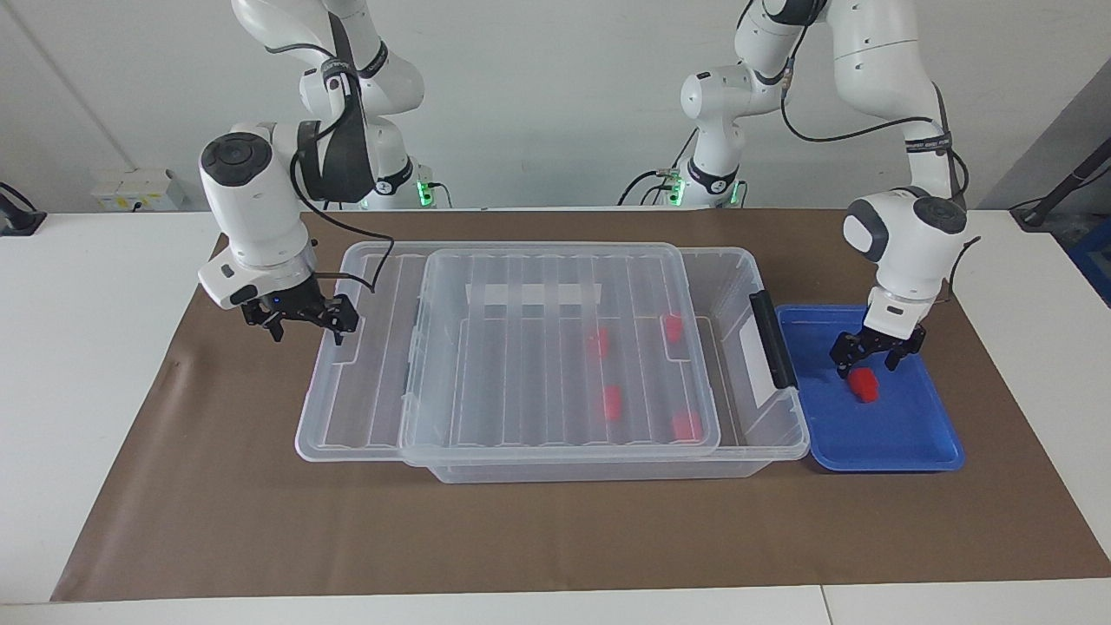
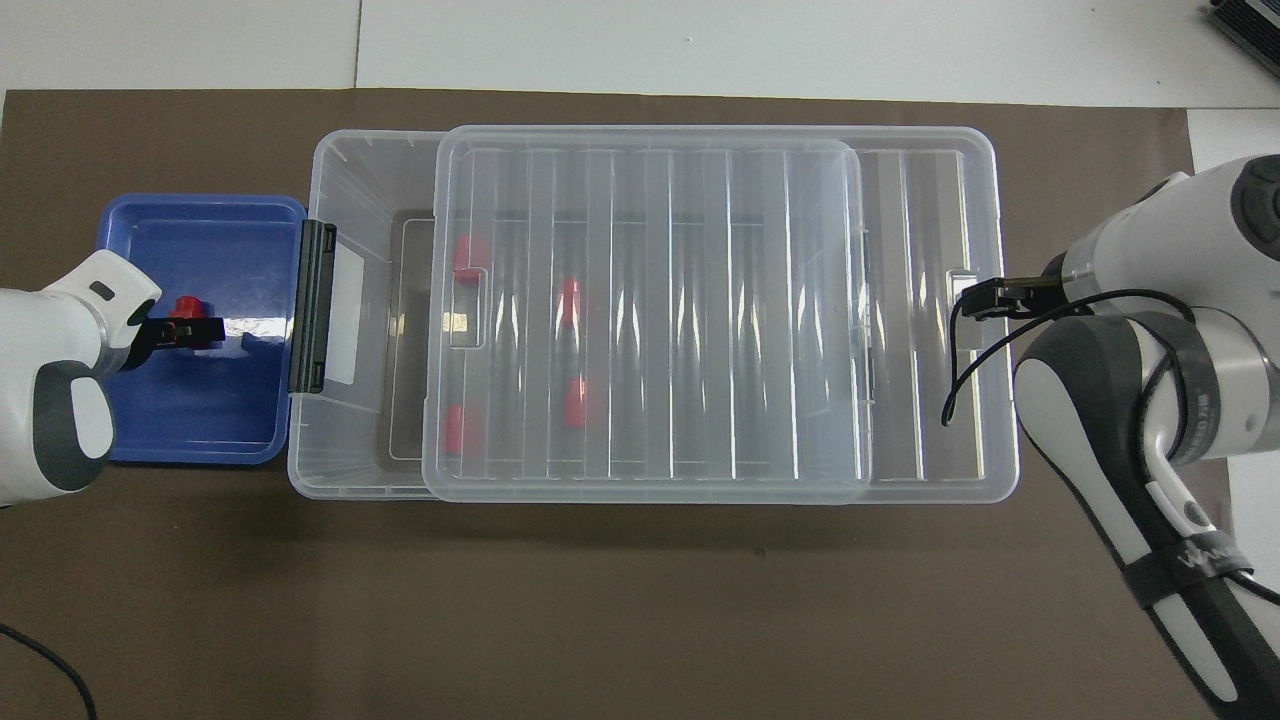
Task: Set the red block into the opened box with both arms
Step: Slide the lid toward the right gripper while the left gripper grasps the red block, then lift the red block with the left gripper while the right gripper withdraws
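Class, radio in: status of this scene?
Left gripper open over red block in blue tray. Right gripper at lid edge; box partly open.

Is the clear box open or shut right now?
Partly open. The lid sits slid toward the right arm's end, overhanging the box, leaving a gap beside the black latch handle.

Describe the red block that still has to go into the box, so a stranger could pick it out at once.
Find the shallow blue tray beside the latch end of the clear box, toward the left arm's end of the table. The red block lies in it, under the left gripper. The other red blocks are inside the box.
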Tool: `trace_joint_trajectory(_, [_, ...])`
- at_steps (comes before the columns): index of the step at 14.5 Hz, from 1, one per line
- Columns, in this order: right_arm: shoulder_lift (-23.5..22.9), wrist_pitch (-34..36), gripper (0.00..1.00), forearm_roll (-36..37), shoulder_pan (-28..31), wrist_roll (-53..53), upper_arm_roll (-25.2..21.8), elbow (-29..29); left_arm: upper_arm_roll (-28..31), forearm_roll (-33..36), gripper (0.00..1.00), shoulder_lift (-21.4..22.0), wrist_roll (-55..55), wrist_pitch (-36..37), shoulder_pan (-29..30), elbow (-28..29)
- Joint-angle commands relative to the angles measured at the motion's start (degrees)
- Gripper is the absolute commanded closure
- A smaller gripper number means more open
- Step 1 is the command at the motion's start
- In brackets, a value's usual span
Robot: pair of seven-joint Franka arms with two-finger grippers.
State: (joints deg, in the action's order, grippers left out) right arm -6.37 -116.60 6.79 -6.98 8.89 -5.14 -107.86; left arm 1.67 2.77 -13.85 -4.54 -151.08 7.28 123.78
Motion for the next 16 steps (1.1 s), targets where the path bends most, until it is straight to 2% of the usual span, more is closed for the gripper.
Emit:
trace_joint_trajectory(1, [0.48, 1.37, 0.0, 1.56, 1.44, -1.33, -0.05, -0.16, -0.17, 0.48, 0.0, -1.97, 0.67, -3.33, 0.1, 0.24])
trace_joint_trajectory(2, [0.48, 1.64, 0.0, 1.56, 1.79, -1.33, -0.05, -0.16, -0.17, 0.48, 0.0, -2.06, 0.67, -4.04, 0.1, 0.41])
trace_joint_trajectory(3, [0.48, 1.81, 0.0, 1.56, 1.88, -1.33, -0.05, -0.16, -0.17, 0.48, 0.1, -2.06, 0.67, -3.96, 0.1, 0.33])
trace_joint_trajectory(5, [0.48, 1.99, 0.0, 1.64, 2.66, -1.94, -0.05, -0.25, -0.17, 0.48, 0.63, -2.06, 0.76, -3.43, 0.19, 0.15])
trace_joint_trajectory(6, [0.48, 2.08, 0.0, 1.64, 2.93, -2.99, -0.05, -0.16, -0.17, 0.48, 0.87, -1.97, 0.67, -3.26, 0.36, 0.15])
trace_joint_trajectory(7, [0.48, 2.08, 0.0, 1.64, 3.37, -3.35, -0.14, -0.16, -0.17, 0.48, 0.99, -2.06, 0.75, -2.73, 0.36, -0.11])
trace_joint_trajectory(11, [0.48, 3.83, 0.0, 1.91, 3.72, -3.44, -0.14, 0.63, -0.17, -0.13, 1.0, -1.97, 1.1, 0.25, 0.27, -1.16])
trace_joint_trajectory(13, [0.66, 3.92, 0.0, 2.35, 3.9, -3.44, -0.14, 0.63, -0.26, -0.13, 1.0, -1.71, 3.38, 5.25, -0.08, -3.7])
trace_joint_trajectory(16, [0.83, 3.92, 0.0, 2.35, 3.9, -3.44, -0.14, 0.63, -0.79, -1.53, 1.0, 2.32, 6.81, 19.8, -0.34, -10.28])
